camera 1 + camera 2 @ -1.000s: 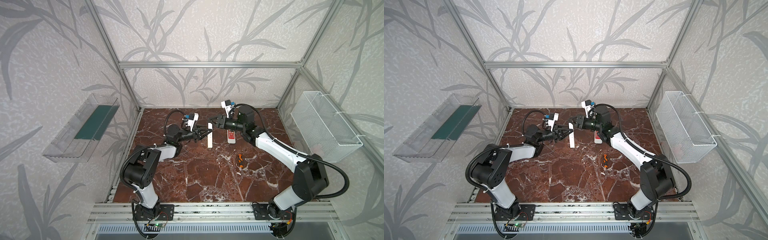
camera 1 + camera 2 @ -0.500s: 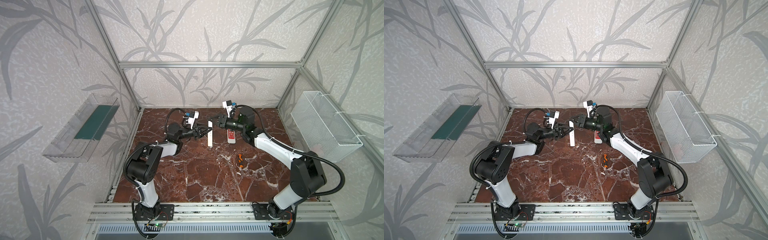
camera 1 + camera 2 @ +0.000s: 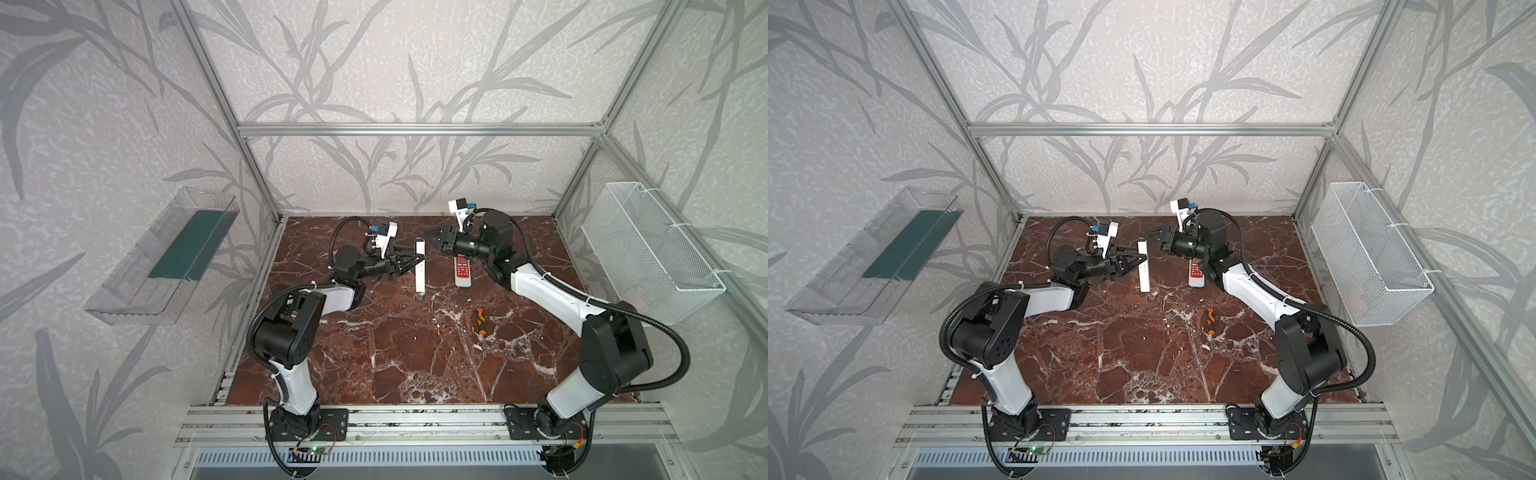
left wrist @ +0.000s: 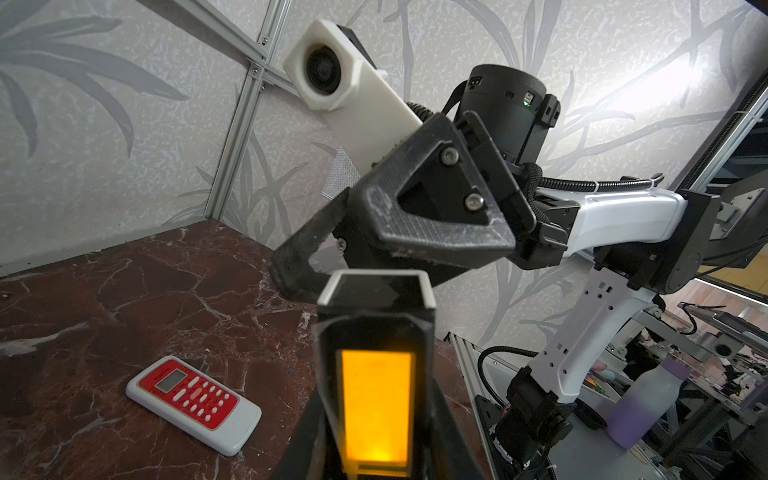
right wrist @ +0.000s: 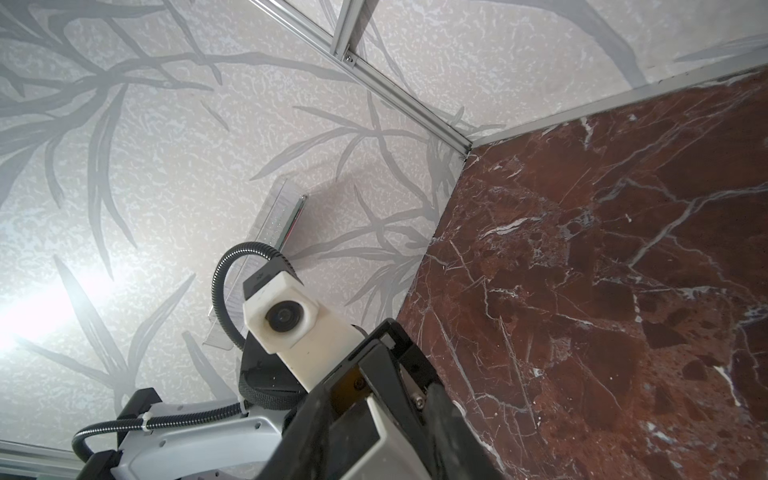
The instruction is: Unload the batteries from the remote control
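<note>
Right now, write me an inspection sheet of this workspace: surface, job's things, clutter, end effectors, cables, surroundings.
surface: red-brown marble tabletop with white veins.
job's things: white remote in the left grip; red-and-white remote lying face up; batteries, nothing seen.
clutter: orange-and-black tool lying apart from both remotes.
end effectors: left end effector shut on the white remote; right end effector at that remote's far end, grip unclear.
cables: black hoses loop along both arms, off the remotes.
surroundings: wire basket on the right wall; clear bin on the left wall.
</note>
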Action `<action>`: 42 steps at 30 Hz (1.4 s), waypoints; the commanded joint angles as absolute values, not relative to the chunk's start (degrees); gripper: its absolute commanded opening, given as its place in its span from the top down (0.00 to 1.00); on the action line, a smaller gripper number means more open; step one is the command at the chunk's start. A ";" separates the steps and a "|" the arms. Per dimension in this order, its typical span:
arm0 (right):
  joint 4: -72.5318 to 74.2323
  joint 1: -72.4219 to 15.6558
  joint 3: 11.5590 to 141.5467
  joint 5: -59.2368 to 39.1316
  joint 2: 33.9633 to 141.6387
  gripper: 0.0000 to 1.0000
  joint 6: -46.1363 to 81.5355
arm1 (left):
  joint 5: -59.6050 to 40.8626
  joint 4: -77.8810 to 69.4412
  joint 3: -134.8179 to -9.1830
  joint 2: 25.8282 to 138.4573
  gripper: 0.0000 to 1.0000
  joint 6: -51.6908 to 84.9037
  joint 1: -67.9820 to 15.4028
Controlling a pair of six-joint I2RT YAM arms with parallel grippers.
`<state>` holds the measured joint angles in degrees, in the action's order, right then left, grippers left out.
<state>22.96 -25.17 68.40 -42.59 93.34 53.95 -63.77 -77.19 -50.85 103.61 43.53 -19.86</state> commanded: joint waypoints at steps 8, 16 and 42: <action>28.46 -25.35 68.36 -46.29 95.62 0.75 58.05 | -66.36 -81.12 -52.99 102.60 1.00 44.80 -20.09; 18.86 -27.81 66.47 -42.38 93.83 0.80 50.63 | -64.89 -81.12 -57.11 105.04 1.00 50.33 -19.86; 20.60 -21.72 63.77 -38.49 92.00 0.45 44.73 | -60.94 -81.12 -57.31 112.09 1.00 49.57 -15.21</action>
<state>20.10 -22.37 64.66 -35.27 94.41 47.99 -62.08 -76.77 -57.17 111.79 50.17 -15.35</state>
